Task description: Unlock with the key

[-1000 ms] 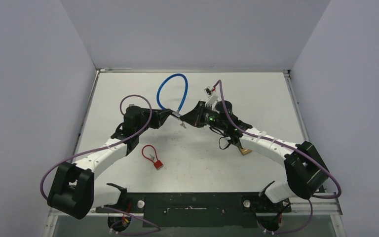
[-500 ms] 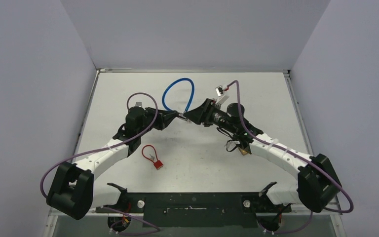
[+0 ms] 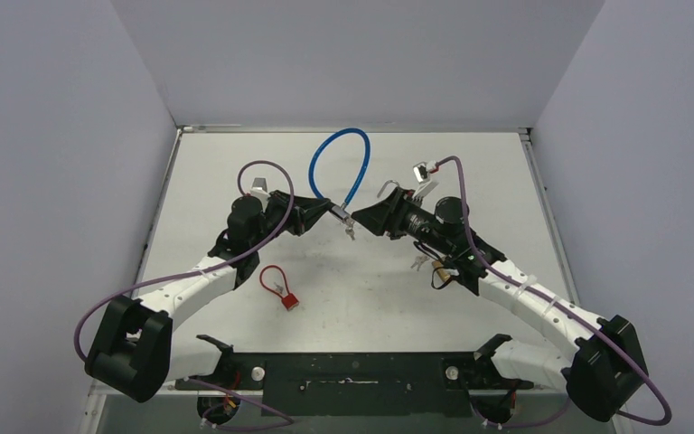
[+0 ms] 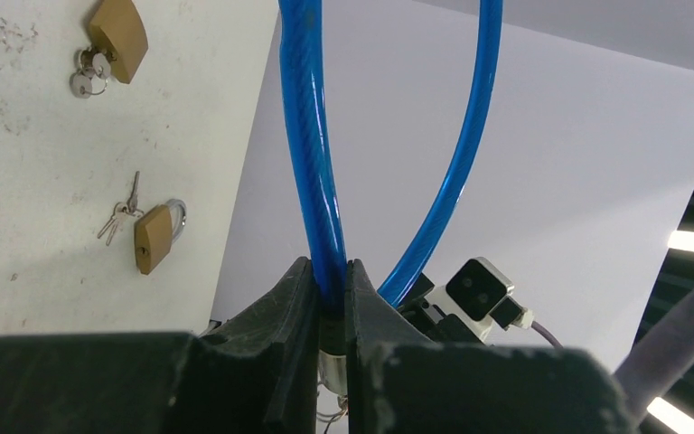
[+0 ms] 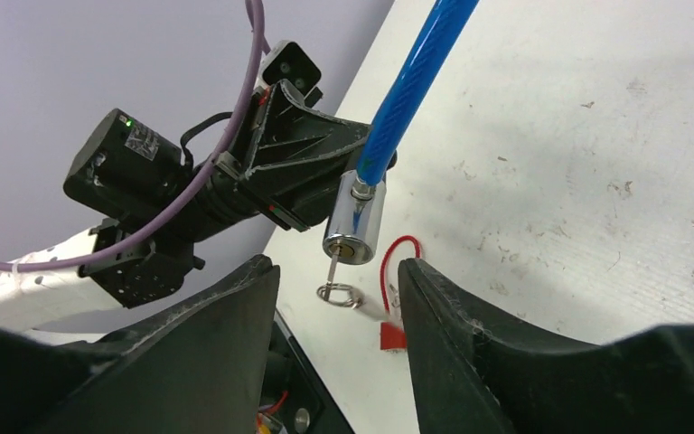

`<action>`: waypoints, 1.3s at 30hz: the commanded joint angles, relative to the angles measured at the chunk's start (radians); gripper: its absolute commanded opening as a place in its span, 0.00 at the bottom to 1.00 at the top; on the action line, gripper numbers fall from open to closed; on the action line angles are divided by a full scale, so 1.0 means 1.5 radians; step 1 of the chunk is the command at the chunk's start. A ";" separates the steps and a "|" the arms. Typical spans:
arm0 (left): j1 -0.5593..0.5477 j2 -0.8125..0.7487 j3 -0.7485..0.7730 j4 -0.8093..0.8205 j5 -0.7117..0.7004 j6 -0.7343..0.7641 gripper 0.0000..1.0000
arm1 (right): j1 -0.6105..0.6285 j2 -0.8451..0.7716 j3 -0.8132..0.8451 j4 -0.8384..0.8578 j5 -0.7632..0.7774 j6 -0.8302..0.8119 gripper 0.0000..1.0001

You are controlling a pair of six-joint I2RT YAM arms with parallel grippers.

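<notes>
My left gripper (image 4: 329,271) is shut on one end of the blue cable lock (image 4: 312,136), whose loop (image 3: 343,132) arches up and away over the table. In the right wrist view the cable's chrome cylinder (image 5: 354,224) points toward me, held by the left gripper (image 5: 307,154). A small key (image 5: 334,269) sticks in the cylinder's face, and its ring (image 5: 339,294) hangs below. My right gripper (image 5: 336,267) is open, with a finger on either side of the key and touching neither key nor ring. From above, the two grippers (image 3: 325,210) (image 3: 363,220) face each other closely.
A red padlock (image 3: 280,289) with a thin red loop lies on the table near the left arm. Two brass padlocks (image 4: 155,237) (image 4: 117,36) with keys lie on the white table. Grey walls enclose the table on three sides.
The right gripper was shut at the cylinder a second ago; it has opened and is now closing again, with the key still in the cylinder. Both arms and the blue loop shifted right.
</notes>
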 commanded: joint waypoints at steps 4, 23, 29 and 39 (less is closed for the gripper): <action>0.003 -0.017 0.022 0.099 0.020 0.007 0.00 | 0.005 0.024 0.020 0.027 -0.026 -0.013 0.40; 0.003 -0.018 0.030 0.182 0.018 -0.017 0.00 | 0.008 0.078 0.027 0.119 -0.078 0.116 0.01; 0.004 -0.029 0.029 0.291 -0.018 -0.025 0.00 | -0.010 0.086 -0.011 0.257 -0.094 0.286 0.00; 0.004 -0.031 0.049 0.432 -0.036 -0.026 0.00 | -0.015 0.130 -0.075 0.561 -0.072 0.594 0.00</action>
